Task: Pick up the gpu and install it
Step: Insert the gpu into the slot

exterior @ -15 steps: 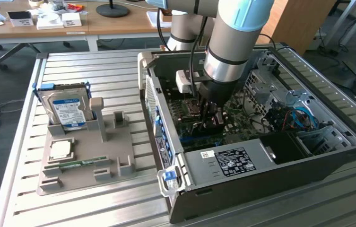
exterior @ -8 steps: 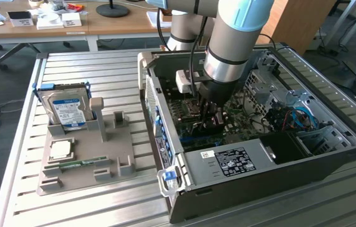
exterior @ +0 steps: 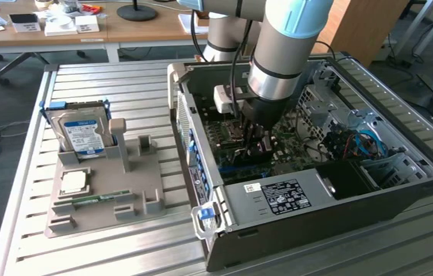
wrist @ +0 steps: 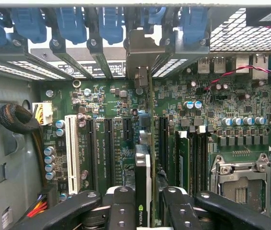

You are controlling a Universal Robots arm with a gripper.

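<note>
The arm is extended straight down, wrist vertical. The gripper (wrist: 144, 211) is closed edge-on upon the gpu (wrist: 143, 177), clamped between both fingers (wrist: 121, 208).

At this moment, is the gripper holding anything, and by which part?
Yes. The gripper holds the gpu edge-on, its fingers clamped on the card's two flat faces at the upper edge, above the motherboard inside the open computer case.

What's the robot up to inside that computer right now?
Gripper shut on gpu. Card edge-on over motherboard slots, inside case. Nothing blocking.
</note>
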